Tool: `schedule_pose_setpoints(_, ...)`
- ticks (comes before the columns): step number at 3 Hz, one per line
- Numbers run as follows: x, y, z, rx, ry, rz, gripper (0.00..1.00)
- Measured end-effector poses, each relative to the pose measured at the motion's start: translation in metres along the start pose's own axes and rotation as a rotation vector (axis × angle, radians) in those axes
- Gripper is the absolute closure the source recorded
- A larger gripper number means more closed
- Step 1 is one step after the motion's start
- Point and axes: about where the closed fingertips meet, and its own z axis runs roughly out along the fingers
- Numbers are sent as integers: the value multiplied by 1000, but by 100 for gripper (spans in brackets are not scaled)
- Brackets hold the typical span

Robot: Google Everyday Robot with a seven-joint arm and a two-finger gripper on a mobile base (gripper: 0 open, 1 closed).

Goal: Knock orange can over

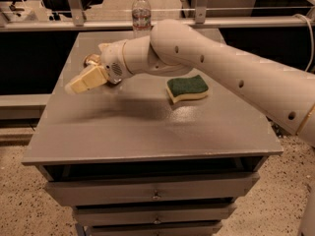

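Orange can (pixel 90 60), seemingly half-hidden behind the gripper (pixel 88 68)

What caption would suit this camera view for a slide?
Gripper over the grey table, beside the partly hidden orange can; sponge and water bottle nearby.
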Motion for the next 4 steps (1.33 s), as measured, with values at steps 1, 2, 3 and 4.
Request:
schedule_pose_setpoints(1,7,-5,-17,12,15,1,0)
schedule_pose_setpoints(2,12,-7,-39,21,35,-5,0)
schedule_pose_setpoints(3,10,-10,-71,23,32,-25,0)
schedule_pose_setpoints(4,5,-14,-110,20,33,-61,0)
